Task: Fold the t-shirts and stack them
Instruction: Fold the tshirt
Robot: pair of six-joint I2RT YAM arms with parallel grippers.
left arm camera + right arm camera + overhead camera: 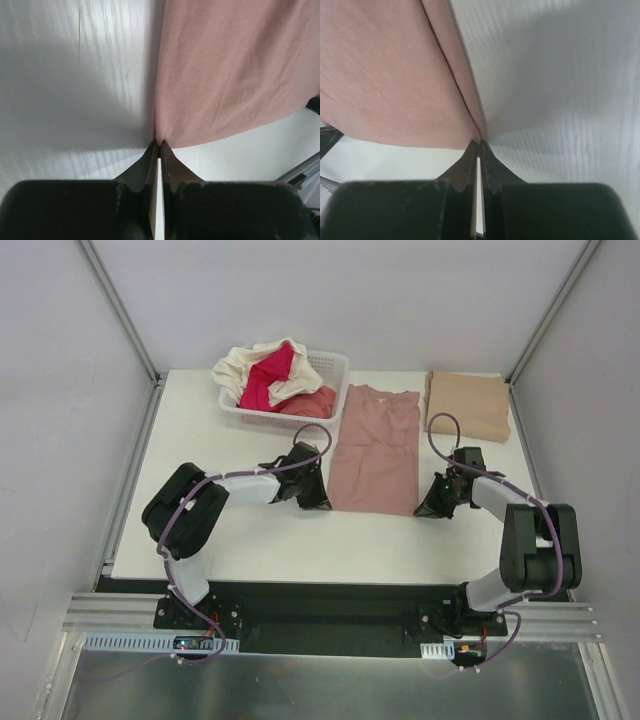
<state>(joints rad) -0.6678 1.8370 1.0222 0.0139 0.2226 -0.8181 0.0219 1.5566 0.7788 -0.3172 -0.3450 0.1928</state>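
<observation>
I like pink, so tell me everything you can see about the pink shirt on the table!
The pink shirt is dusty pink, soft knit cloth, folded into a long strip. It lies flat on the white table, neck at the far end, between the basket and a folded tan shirt. The left jaws are shut on its near left corner, the right jaws on its near right corner. No print shows.

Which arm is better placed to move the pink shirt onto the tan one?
Right, likely: the right gripper pinches the pink shirt at the near corner nearest the tan shirt; the left gripper holds the opposite, farther corner.
</observation>
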